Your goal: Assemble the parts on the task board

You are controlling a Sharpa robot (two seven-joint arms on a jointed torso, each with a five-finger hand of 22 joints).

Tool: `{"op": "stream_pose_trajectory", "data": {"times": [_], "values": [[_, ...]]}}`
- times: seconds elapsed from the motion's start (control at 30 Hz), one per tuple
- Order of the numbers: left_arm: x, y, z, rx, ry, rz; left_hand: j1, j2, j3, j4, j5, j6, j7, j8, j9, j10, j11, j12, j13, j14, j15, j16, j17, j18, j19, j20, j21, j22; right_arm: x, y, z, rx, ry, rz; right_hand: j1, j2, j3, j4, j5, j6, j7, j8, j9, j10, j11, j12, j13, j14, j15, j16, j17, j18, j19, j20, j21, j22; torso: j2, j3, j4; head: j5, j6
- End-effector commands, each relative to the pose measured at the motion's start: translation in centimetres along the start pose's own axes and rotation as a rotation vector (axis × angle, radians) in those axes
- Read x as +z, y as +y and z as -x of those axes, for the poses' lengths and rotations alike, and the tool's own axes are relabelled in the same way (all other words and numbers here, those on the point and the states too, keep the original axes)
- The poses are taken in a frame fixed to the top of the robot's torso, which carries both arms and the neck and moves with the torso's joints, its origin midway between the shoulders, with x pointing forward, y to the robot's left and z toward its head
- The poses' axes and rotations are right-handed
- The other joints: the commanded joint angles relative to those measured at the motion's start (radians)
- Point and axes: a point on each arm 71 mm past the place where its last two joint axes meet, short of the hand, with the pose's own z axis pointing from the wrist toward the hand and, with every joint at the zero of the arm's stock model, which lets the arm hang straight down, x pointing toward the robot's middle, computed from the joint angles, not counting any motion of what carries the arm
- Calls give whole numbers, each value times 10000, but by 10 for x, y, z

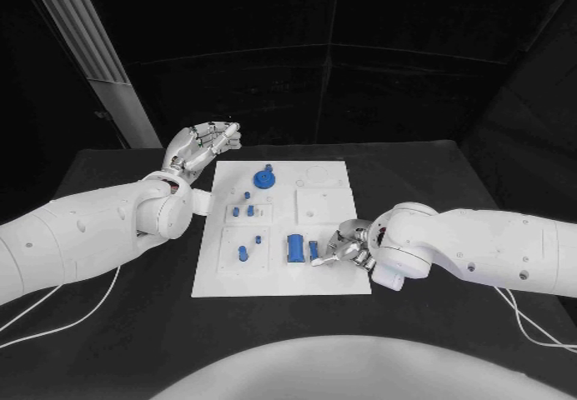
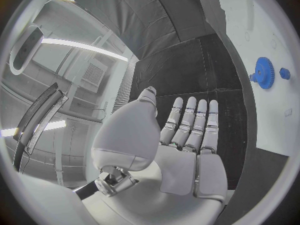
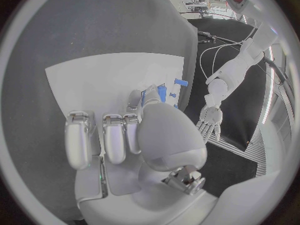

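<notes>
The white task board [image 1: 331,279] lies in the middle of the black table. On it are a blue gear [image 1: 264,177] [image 2: 265,73], several small blue pegs [image 1: 249,210], a blue cylinder [image 1: 294,247] and a slim blue part [image 1: 313,248] [image 3: 160,92]. My right hand [image 1: 342,247] [image 3: 140,130] is low over the board's right side, thumb and a finger closed on the slim blue part next to the cylinder. My left hand [image 1: 204,142] [image 2: 187,135] hovers off the board's far left corner, fingers straight and apart, holding nothing.
Square recesses [image 1: 323,204] and a round outline [image 1: 318,174] mark the board's right half. Thin white cables [image 1: 529,321] trail over the table at both near sides. Black table [image 1: 421,179] surrounds the board.
</notes>
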Motion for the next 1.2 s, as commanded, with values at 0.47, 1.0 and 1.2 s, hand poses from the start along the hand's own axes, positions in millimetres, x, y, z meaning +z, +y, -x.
{"op": "stream_pose_trajectory", "data": {"times": [0.47, 1.0, 1.2], "values": [[0, -12, -1, -85, 87, -1556, 30, 79, -63, -7, 63, -27, 878, 50, -14, -70, 27, 40, -12, -67, 22, 63, -18, -70, -5, -14, -32, -15, 2, 2, 2, -38, -137, 88, 337, 258, 43, -17, 37, 54, -82, -7, 31, 1079, -110, -64, 2587, 1057, -55, 24, 2618, -74, 1055, -79, 32, 2634, -3, -4, 4, 4, 1], [0, -12, -1, -77, 74, -1547, 30, 79, -63, -7, 63, -27, 878, 50, -14, -70, 27, 40, -12, -67, 22, 63, -18, -70, -5, -14, -32, -15, 3, 4, 4, 21, -346, 236, 971, 0, 8, -432, -3, 178, -138, -127, 217, 1079, -166, -64, 2587, 1057, -86, 24, 2618, -74, 1055, -114, 32, 2634, -6, -2, -2, 4, 1], [0, -12, -1, -81, 79, -1544, 30, 79, -63, -7, 63, -27, 878, 50, -14, -70, 27, 40, -12, -67, 22, 63, -18, -70, -5, -14, -32, -15, 5, 3, 5, -43, -324, 188, 999, 49, 31, -436, -1, 203, -144, -138, 235, 1079, -171, -64, 2587, 1057, -85, 24, 2618, -74, 1055, -115, 32, 2634, -1, 2, 6, 11, 1]]}}
